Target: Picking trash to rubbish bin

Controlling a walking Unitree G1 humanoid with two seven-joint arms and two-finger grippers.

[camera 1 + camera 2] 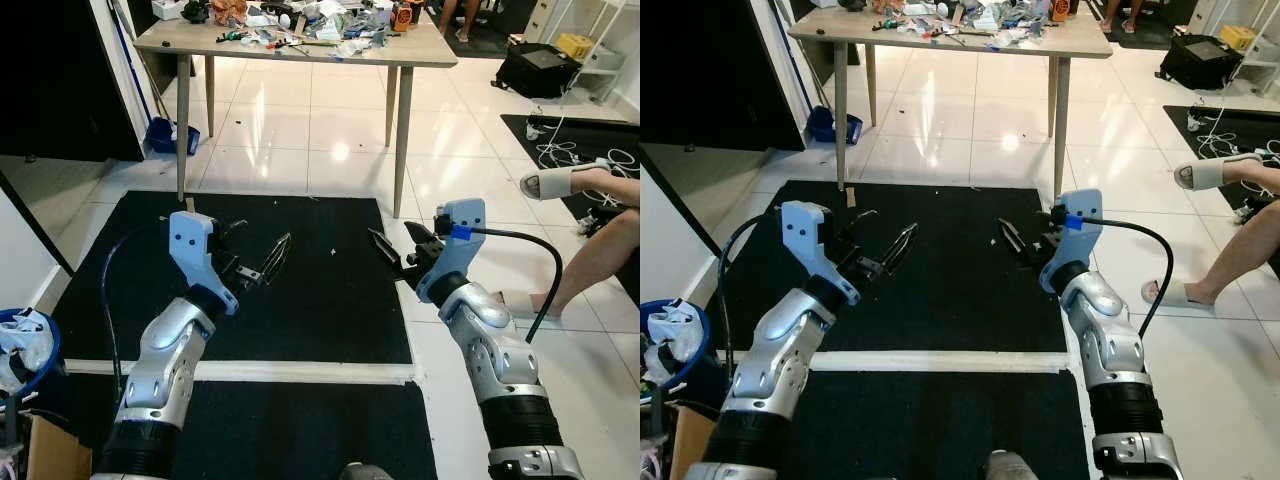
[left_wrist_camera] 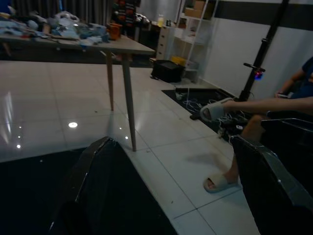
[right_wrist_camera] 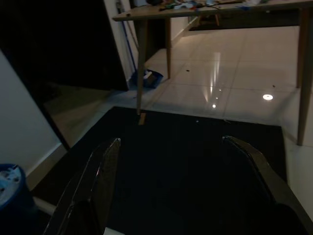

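While both arms are raised over the black floor mat point(image 1: 300, 290), neither carries anything: the left gripper point(image 1: 262, 262) hangs above the mat's middle with its two black fingers spread apart and nothing between them, and the right gripper point(image 1: 392, 252) hovers near the mat's right edge, its fingers likewise parted and empty, as the wrist views confirm. The blue round rubbish bin point(image 1: 30, 345) sits at the near left, beside the mat, already holding crumpled white and pale waste point(image 1: 18, 335), with a brown cardboard box point(image 1: 50, 450) just nearer. A small tan scrap point(image 1: 189, 204) lies on the mat's far left edge by the leg of the light wooden table point(image 1: 420, 52), and a few pale specks dot the mat; these look like the likeliest trash within reach, though too small to identify. The tabletop, far from the robot, is heaped with mixed clutter point(image 1: 300, 25), unclear whether that counts as trash. A blue dustpan point(image 1: 165, 135) rests on the white tiles at far left. A person's legs in pale slippers point(image 1: 560, 182) extend in at the right, well apart from the grippers. Judgement: some waste appears binned; for the current piece, no pick has begun, so approach, grasp, carry and drop all remain.
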